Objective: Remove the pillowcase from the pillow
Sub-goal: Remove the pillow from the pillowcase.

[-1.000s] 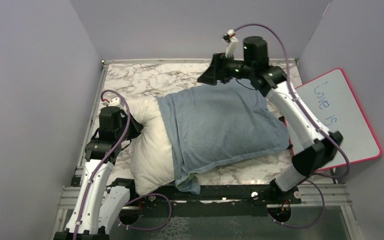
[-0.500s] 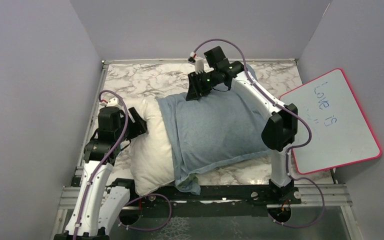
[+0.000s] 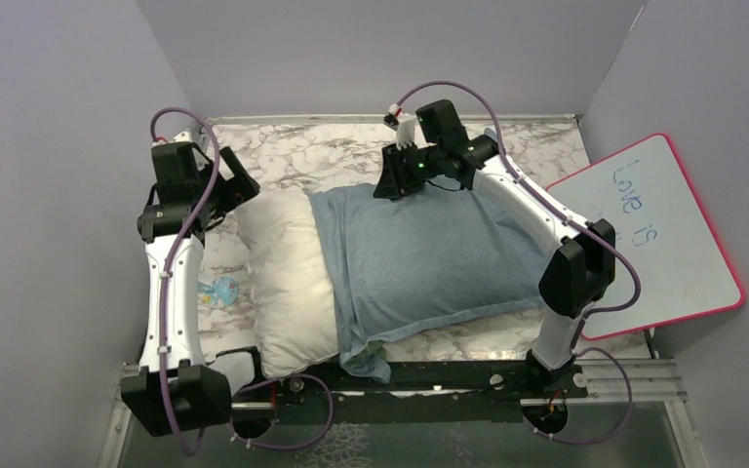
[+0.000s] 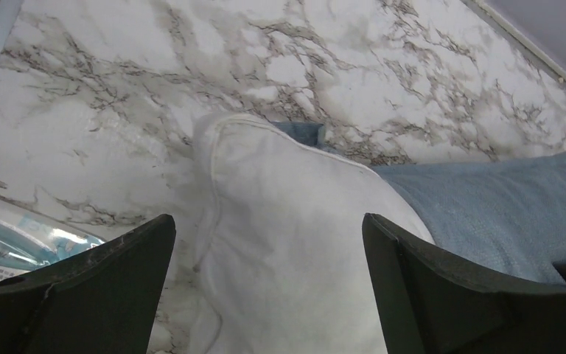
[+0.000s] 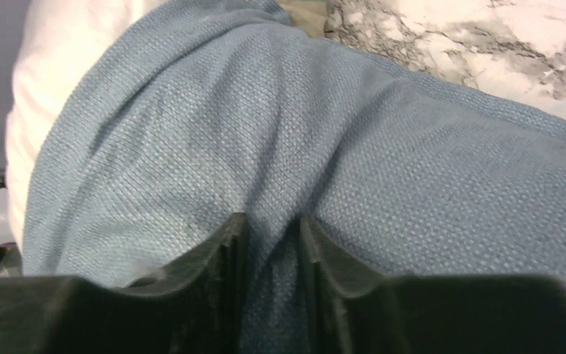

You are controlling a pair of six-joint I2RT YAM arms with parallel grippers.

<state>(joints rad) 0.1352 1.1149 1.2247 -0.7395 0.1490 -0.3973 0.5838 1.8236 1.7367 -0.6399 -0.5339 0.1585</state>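
The white pillow lies across the marble table, its right two thirds inside the grey-blue pillowcase. My left gripper hovers open over the pillow's bare far-left corner. In the left wrist view its gripper is spread wide above the pillow and grips nothing, with the pillowcase to the right. My right gripper is at the pillowcase's far edge. The right wrist view shows the gripper pinching a raised fold of the pillowcase, with the pillow showing beyond it.
A pink-rimmed whiteboard leans at the right of the table. A small blue packet lies on the marble left of the pillow, and shows as the packet in the left wrist view. Grey walls enclose three sides.
My left gripper opened, let go of the pillow and moved up and toward the far left. My right gripper came down on the pillowcase's far edge and closed on a fold.
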